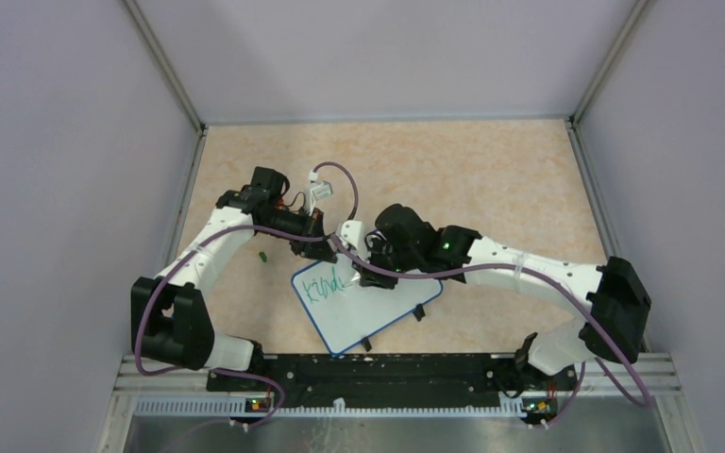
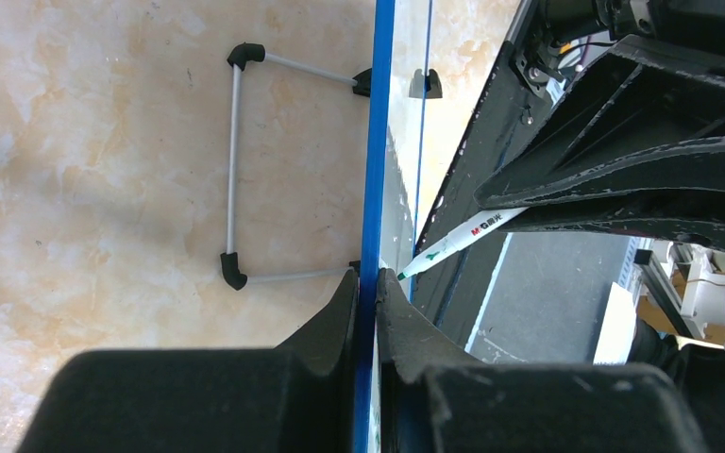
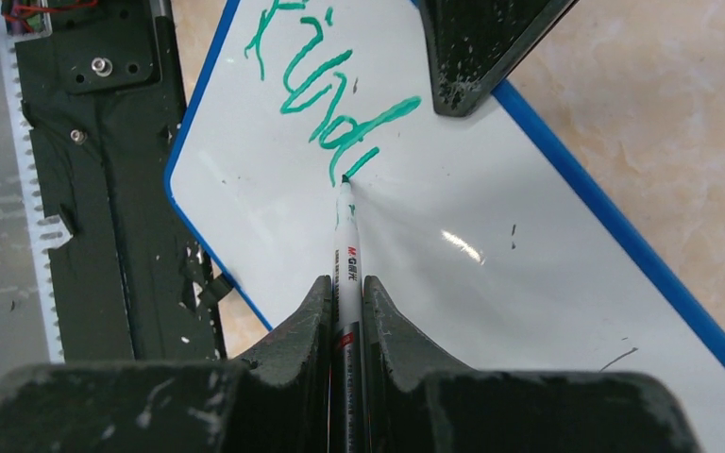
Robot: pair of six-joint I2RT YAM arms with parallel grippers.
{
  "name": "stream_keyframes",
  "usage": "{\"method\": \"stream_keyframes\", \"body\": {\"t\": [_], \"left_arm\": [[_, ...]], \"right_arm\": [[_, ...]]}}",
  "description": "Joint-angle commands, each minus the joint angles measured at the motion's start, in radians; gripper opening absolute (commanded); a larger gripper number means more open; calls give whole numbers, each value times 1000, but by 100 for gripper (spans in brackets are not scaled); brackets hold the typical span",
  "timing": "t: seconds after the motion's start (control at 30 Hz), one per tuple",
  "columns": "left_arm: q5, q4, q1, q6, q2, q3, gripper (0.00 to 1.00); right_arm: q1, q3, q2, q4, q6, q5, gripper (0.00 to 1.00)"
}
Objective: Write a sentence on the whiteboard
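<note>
The sentence (image 3: 387, 111) reads "kind" in green on the whiteboard (image 1: 378, 316), lying mid-way along the near edge of the table (image 1: 491, 179). The right gripper (image 3: 345, 288) clamps an "M&G" marker (image 3: 346, 226), tip touching the board; the left gripper (image 2: 366, 278) pinches its blue rim.

The sentence (image 3: 326, 90) is cropped at top, perhaps mid-letter.

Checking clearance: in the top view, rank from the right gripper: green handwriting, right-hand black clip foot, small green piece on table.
1. Green handwriting, just left of the right gripper.
2. Black clip foot, by whiteboard's right corner.
3. Small green piece, far left on table.
</note>
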Motion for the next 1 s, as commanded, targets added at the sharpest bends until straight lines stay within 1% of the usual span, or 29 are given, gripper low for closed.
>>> {"method": "stream_keyframes", "body": {"t": [0.0,0.47,0.7,0.97], "left_arm": [[-65,-7,-20,6,22,-21,0],[-70,-6,-20,3,18,-22,0],[-71,-6,-20,3,14,-22,0],[-71,-6,-20,2,19,-22,0]], "right_arm": [[8,-17,-31,6,2,8,0],[-10,76,-3,41,25,63,0],[-23,66,-5,38,21,82,0],[-46,29,-49,6,9,94,0]]}}
